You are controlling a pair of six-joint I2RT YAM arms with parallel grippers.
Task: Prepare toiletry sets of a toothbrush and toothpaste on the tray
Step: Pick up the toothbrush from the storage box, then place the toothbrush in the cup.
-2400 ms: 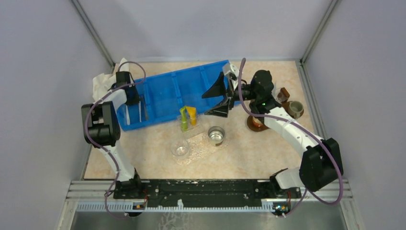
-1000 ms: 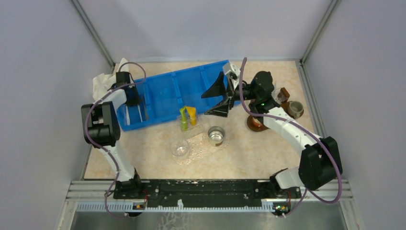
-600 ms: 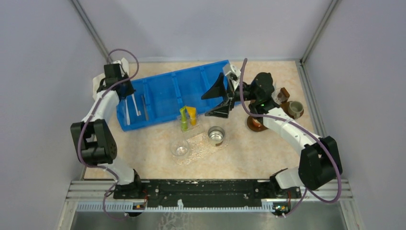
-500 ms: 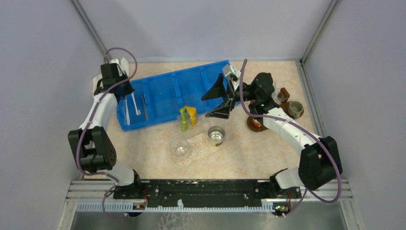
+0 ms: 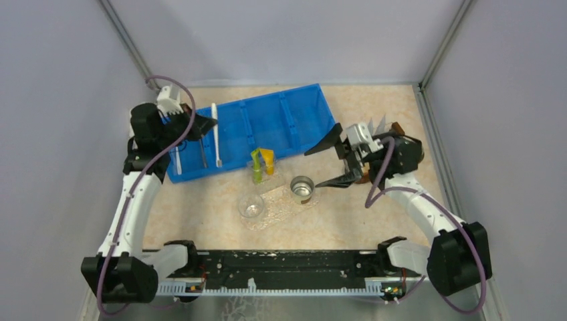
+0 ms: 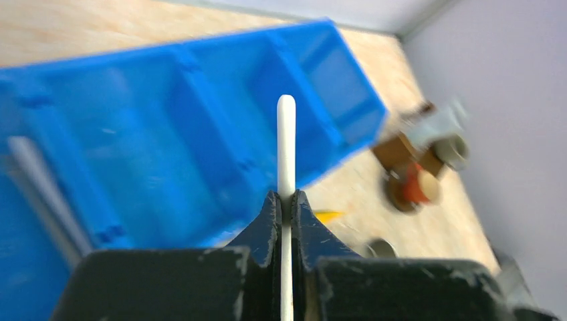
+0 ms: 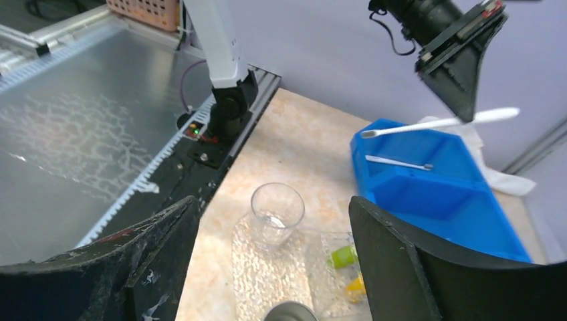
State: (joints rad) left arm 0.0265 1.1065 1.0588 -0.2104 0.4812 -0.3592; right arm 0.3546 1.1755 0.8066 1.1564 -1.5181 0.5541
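My left gripper (image 5: 204, 127) is shut on a white toothbrush (image 5: 215, 134) and holds it above the left part of the blue bin (image 5: 267, 124). In the left wrist view the toothbrush (image 6: 286, 147) sticks out straight between the shut gripper (image 6: 286, 204). Two more toothbrushes (image 5: 178, 157) lie in the bin's left compartment. Yellow and green toothpaste tubes (image 5: 261, 164) sit at the far end of the clear tray (image 5: 281, 200). My right gripper (image 5: 331, 164) is open and empty, right of the tray. Its view shows the tray (image 7: 267, 267) and the held toothbrush (image 7: 434, 124).
A clear glass cup (image 5: 252, 206) and a metal cup (image 5: 302, 188) stand on the tray. A white cloth (image 5: 142, 114) lies left of the bin. Brown items (image 5: 398, 127) sit at the far right behind my right wrist.
My left gripper has lifted a white toothbrush out of the bin's left compartment. My right gripper has drawn back from the bin's right end toward the near right, still open.
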